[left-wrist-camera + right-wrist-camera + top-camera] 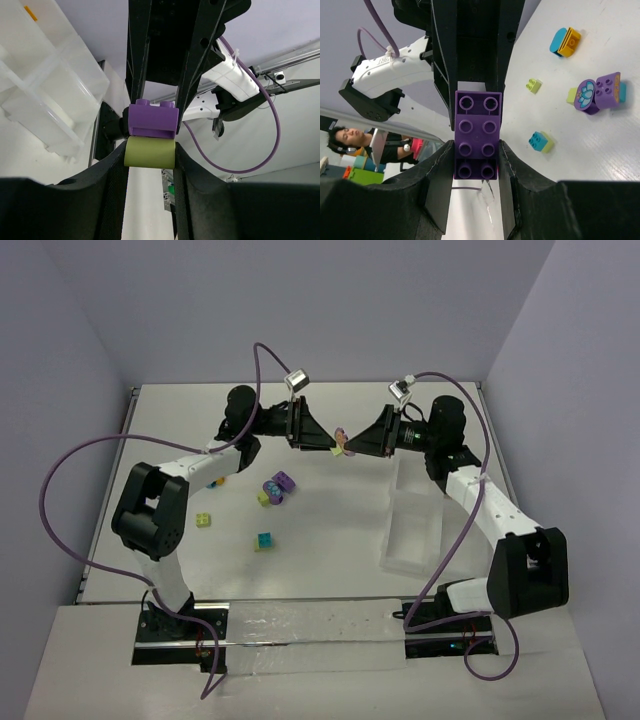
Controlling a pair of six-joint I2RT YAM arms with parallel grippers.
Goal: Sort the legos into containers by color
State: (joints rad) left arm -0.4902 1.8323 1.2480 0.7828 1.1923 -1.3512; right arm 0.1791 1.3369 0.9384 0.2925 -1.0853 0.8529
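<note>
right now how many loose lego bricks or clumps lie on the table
4: teal-and-orange plastic pair at left, lime green brick just nearer, purple clump mid-table, teal-and-lime pair nearest. Others may be hidden.

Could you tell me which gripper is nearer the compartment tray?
Right. The right gripper hangs just beyond the far end of the tray; the left gripper faces it from farther left.

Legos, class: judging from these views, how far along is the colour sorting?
Done: no brick confirmed in the tray. In hand: a joined pair, the left pincer shut on its lime brick, the right pincer on its purple brick, apparently to split them. Left: the teal-orange pair, purple cluster, teal-lime pair and small lime brick on the table.
</note>
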